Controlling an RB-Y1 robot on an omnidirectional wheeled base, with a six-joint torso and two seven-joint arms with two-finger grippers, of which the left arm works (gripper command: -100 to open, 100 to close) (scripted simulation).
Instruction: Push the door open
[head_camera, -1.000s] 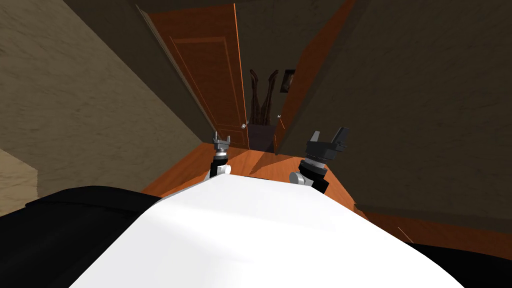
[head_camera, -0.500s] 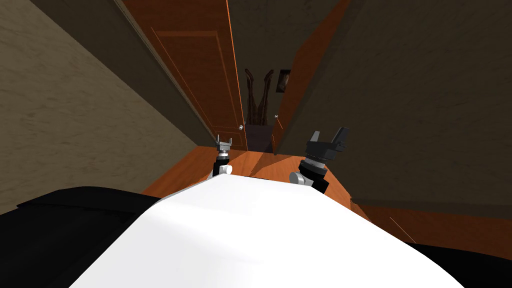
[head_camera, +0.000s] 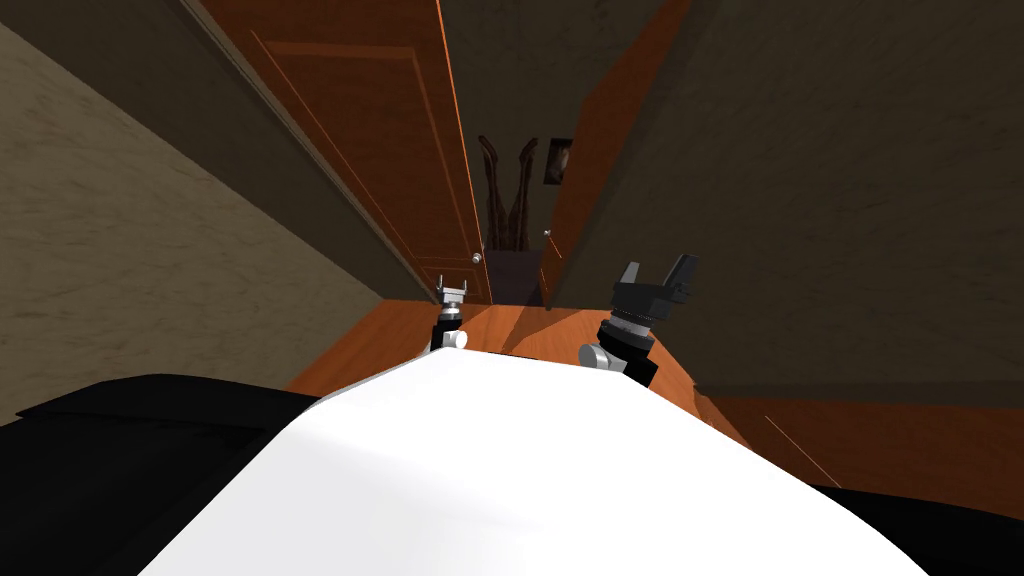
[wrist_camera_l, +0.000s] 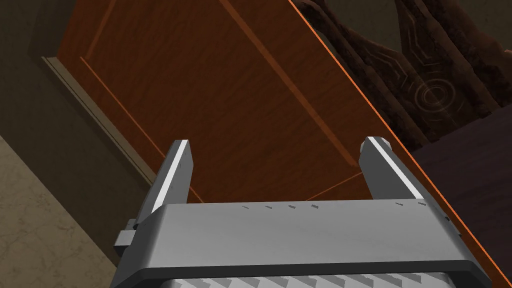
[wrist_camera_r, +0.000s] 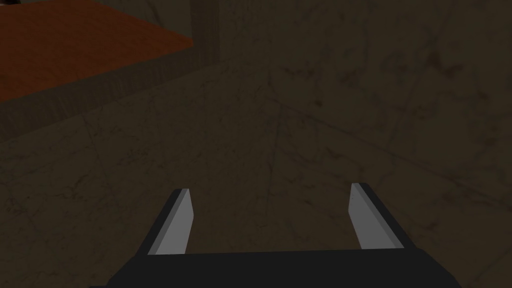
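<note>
Fingers (wrist_camera_l: 176, 165) of the left gripper (wrist_camera_l: 280, 145) are spread wide with nothing between them. They point at the orange-brown panelled door (wrist_camera_l: 225, 90), tips still well short of its face. They don't touch it. In the head view that gripper sits low in front of the door, just below its knob (head_camera: 477, 257). Door stands ajar — a dark carved object (head_camera: 508, 195) shows through the gap. Right gripper (head_camera: 658, 272) is off to the right in front of the dark wall, fingers also apart — empty.
</note>
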